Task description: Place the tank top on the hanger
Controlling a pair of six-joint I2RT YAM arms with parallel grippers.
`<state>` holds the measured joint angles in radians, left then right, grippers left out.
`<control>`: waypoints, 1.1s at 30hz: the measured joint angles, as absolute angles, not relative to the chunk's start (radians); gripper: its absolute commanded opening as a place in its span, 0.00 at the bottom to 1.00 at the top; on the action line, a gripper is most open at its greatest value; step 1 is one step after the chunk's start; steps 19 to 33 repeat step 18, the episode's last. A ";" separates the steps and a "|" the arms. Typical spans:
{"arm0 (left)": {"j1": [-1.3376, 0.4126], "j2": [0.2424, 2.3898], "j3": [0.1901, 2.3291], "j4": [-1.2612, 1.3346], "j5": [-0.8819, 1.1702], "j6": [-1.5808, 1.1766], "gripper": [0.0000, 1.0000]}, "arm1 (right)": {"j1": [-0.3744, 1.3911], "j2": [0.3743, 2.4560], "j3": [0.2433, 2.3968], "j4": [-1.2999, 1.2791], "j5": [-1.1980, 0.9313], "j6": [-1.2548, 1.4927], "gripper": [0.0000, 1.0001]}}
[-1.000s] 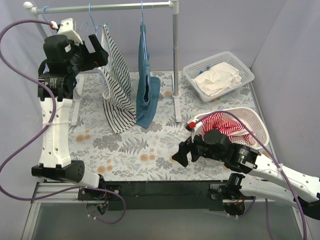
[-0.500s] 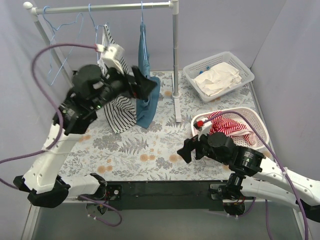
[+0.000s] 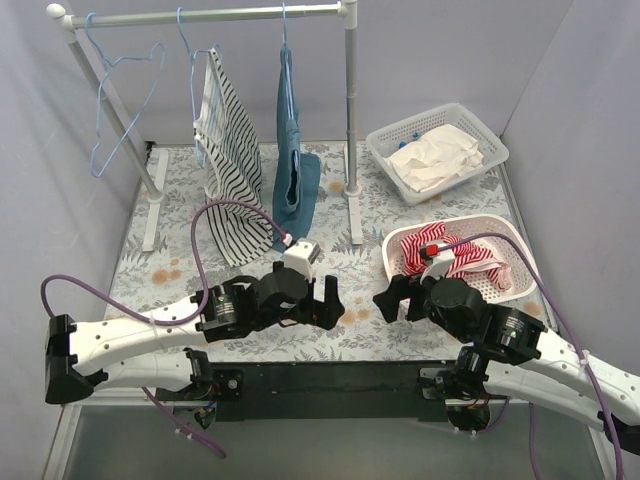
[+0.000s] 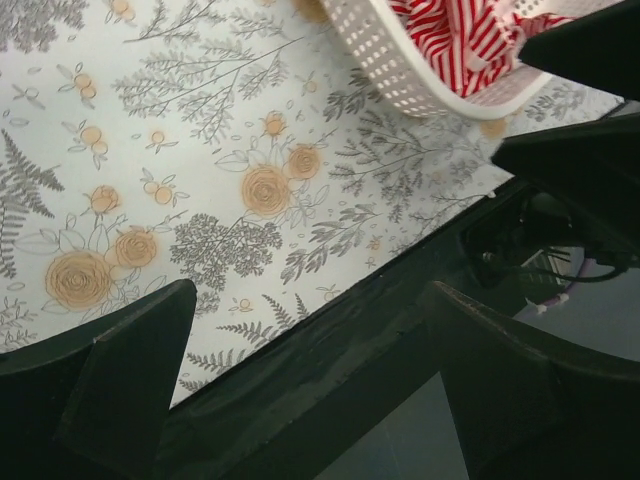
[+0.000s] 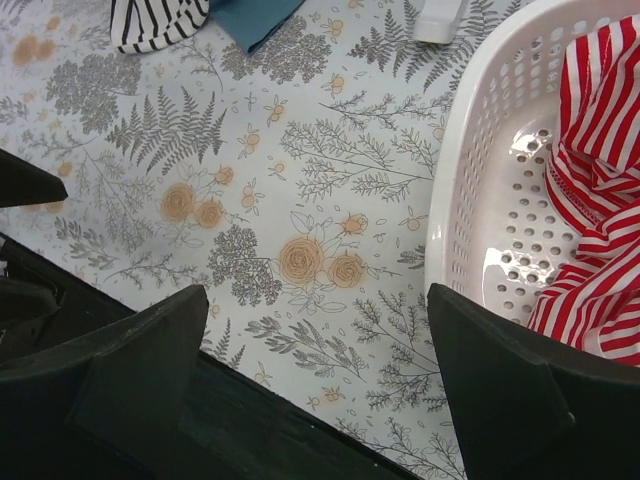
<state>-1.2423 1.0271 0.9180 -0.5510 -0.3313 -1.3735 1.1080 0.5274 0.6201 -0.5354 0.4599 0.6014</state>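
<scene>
The tank top (image 3: 232, 170), white with thin black stripes, hangs from the rail on a light-blue wire hanger (image 3: 190, 70), and neither gripper touches it. Its hem shows at the top of the right wrist view (image 5: 155, 22). My left gripper (image 3: 335, 303) is open and empty, above the front part of the table, in front of the rack. In the left wrist view (image 4: 320, 390) its jaws stand wide apart over the black base rail. My right gripper (image 3: 387, 298) is open and empty next to the left one; in its own view (image 5: 320, 380) the jaws are wide apart.
A teal-blue garment (image 3: 293, 170) hangs beside the tank top. An empty blue hanger (image 3: 125, 100) hangs at the rail's left end. A white basket (image 3: 520, 255) at the right holds a red-and-white striped garment (image 5: 600, 150). A second basket (image 3: 385, 145) with white cloth stands at the back right.
My left arm has swung down from the rack to above the front part of the table, leaving the tank top hanging on the rail. My right gripper has shifted slightly right.
</scene>
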 measured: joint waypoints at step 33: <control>-1.252 0.894 0.775 -0.475 -0.467 -1.566 0.98 | 1.108 0.587 0.609 -0.575 0.529 0.617 0.99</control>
